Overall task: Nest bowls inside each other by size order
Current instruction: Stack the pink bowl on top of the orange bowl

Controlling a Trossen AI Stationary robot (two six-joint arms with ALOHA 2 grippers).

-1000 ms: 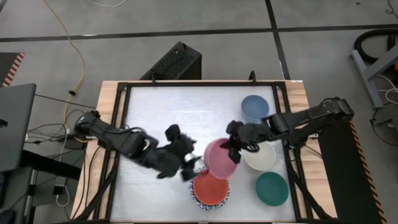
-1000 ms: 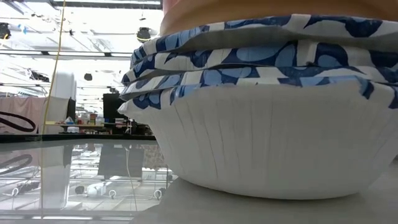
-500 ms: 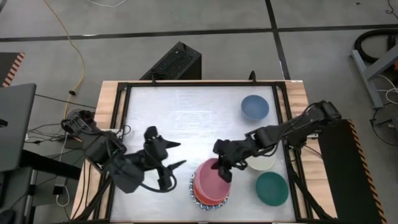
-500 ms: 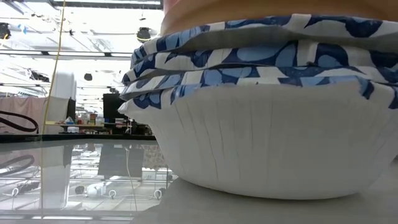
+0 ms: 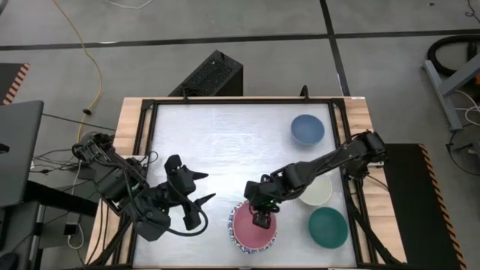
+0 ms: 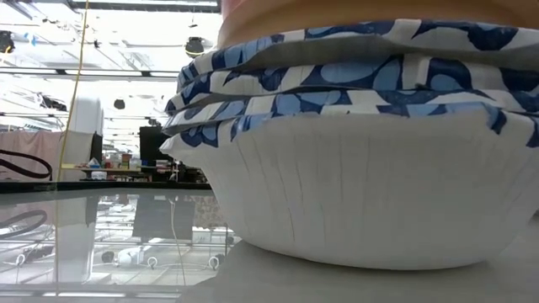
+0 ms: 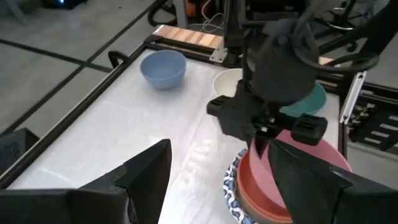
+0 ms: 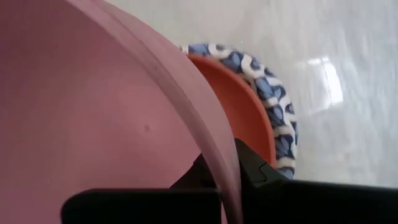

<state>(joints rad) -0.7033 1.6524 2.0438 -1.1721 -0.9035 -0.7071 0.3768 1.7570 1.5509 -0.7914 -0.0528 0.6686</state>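
The right claw [image 5: 261,218] pinches the rim of the pink bowl [image 5: 251,231], which sits tilted in the red bowl [image 8: 239,115] atop the blue-patterned stack [image 5: 234,234]. Released askew, the pink bowl could wedge or slide off. The left claw [image 5: 196,189] waits beside the stack, spread wide

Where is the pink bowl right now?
In the high view the pink bowl sits on the nested stack at the table's near edge, its rim pinched by the right end effector, with the teal bowl to its right.
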